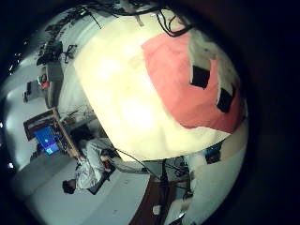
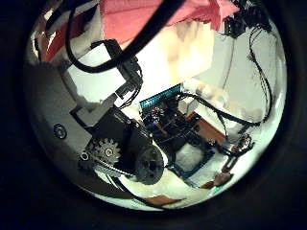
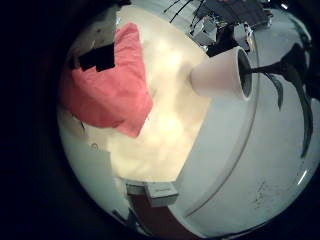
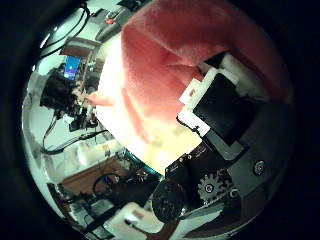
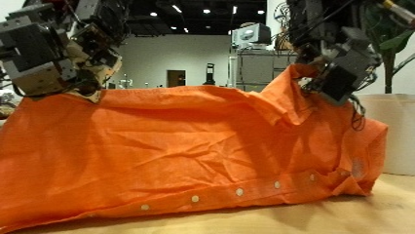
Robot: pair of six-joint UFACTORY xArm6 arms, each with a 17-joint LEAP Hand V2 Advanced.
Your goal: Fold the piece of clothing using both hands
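An orange piece of clothing (image 5: 182,146) hangs spread between both hands, and its buttoned lower edge rests on the wooden table (image 5: 324,210). My left hand (image 5: 58,49) has its fingers curled on one upper corner. My right hand (image 5: 331,54) pinches the other upper corner, which is bunched and raised a little higher. The cloth (image 4: 170,60) covers the upper part of the right thumb side palm view, pressed by that hand's fingers (image 4: 215,100). In the left little finger side palm view the cloth (image 1: 178,80) lies under dark fingertips (image 1: 200,77).
A white plant pot (image 5: 390,127) stands just beyond the cloth's edge on the right hand's side; the same pot (image 3: 220,75) shows in the right little finger side palm view. Behind the table lies an open room with equipment racks.
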